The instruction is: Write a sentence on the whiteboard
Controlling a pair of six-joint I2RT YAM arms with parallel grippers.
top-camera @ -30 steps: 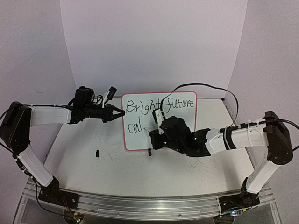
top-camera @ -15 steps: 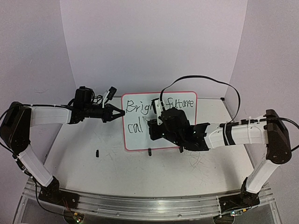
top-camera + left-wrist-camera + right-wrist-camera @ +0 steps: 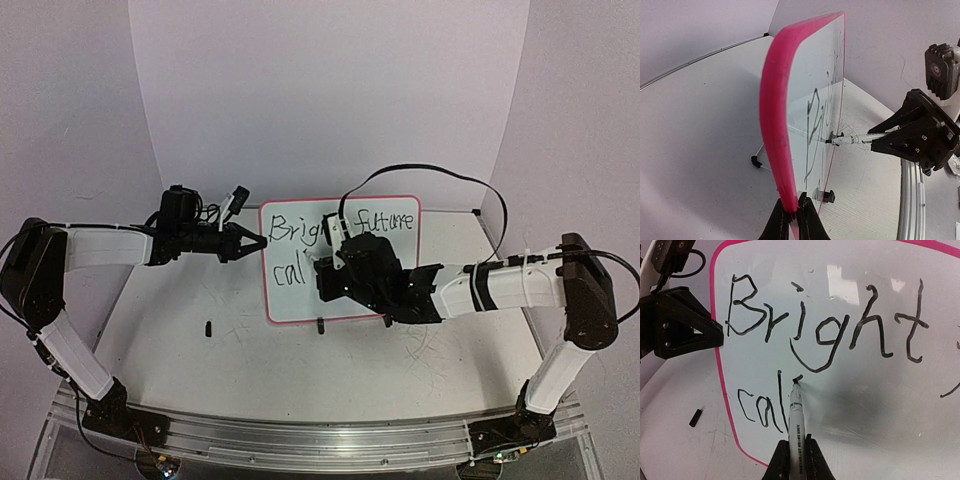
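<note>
The whiteboard (image 3: 296, 300), white with a pink frame, stands upright at the table's middle. My left gripper (image 3: 262, 241) is shut on its left frame edge; in the left wrist view the fingers (image 3: 794, 216) pinch the pink frame (image 3: 775, 125). My right gripper (image 3: 324, 278) is shut on a white marker (image 3: 796, 415), whose black tip touches the board. The sentence reads "Bright" (image 3: 825, 330) and "future" (image 3: 388, 222) on the top line and "cal" (image 3: 762, 405) below. The tip sits at a short fresh stroke just right of the "l". The right arm hides part of the board.
A small black marker cap (image 3: 208, 328) lies on the table left of the board. A black clip foot (image 3: 321, 324) sticks out at the board's bottom edge. A black cable (image 3: 420, 180) loops over the board. A white flat wall stands behind.
My right gripper has moved up and a little left with the marker, onto the board beside "cal". The left gripper and the board have not moved.
</note>
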